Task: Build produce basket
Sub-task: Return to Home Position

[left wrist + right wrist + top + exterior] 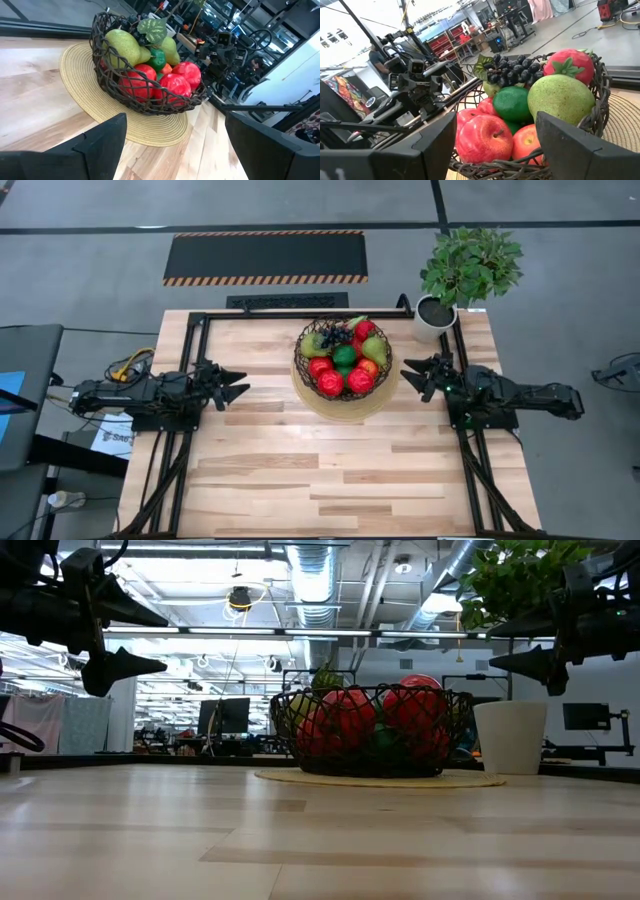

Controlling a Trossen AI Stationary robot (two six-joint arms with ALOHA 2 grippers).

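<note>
The basket (300,370), a dark open-weave bowl on a pale woven round base, stands on the table's far middle part. In it lies the produce (343,356): red apples, green pears, a green round fruit, dark grapes, a pink fruit. My left gripper (240,387) hangs open above the table at the basket's left, fingers pointing toward it. My right gripper (408,371) hangs open at the basket's right, also pointing toward it. Both stand clear of the basket and hold nothing; the wrist views show the basket (115,75) (600,100) beyond the spread fingers.
A white pot with a green plant (440,315) stands at the table's far right corner, just behind my right gripper. A black frame runs along the table's far edge and sides. Bare wood lies from the basket to the near edge.
</note>
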